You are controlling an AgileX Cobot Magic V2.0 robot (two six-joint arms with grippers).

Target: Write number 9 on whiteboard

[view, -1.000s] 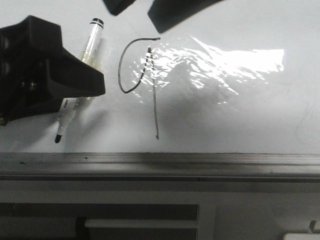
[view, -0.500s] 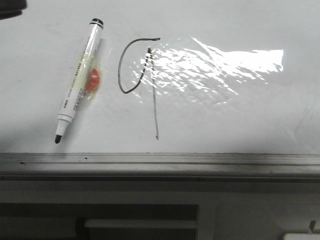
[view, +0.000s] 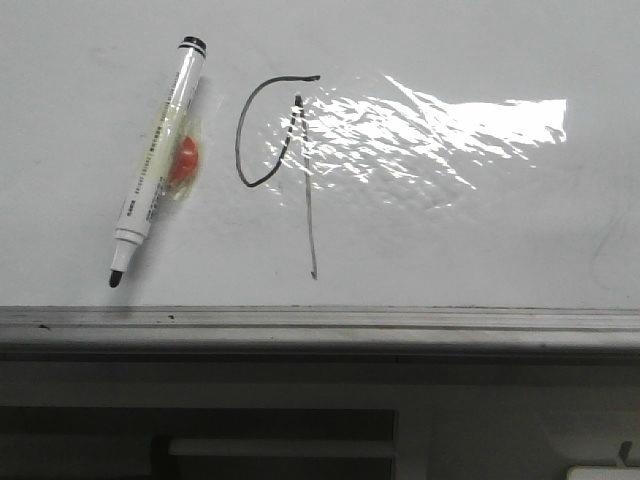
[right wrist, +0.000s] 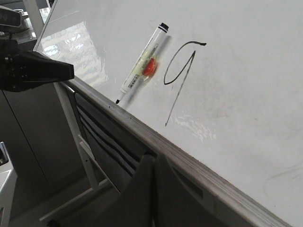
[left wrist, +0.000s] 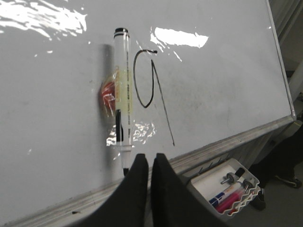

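The 9 [view: 280, 165] looks finished; the marker [left wrist: 121, 94] lies lengthwise just ahead of the left gripper [left wrist: 150, 163], fingers pinched together, empty.

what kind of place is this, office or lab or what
Probably a classroom, office or lab corner, though I can't tell which. A large glossy whiteboard with a metal ledge fills the view, a marker is stuck to it, and a tray of spare markers sits below.
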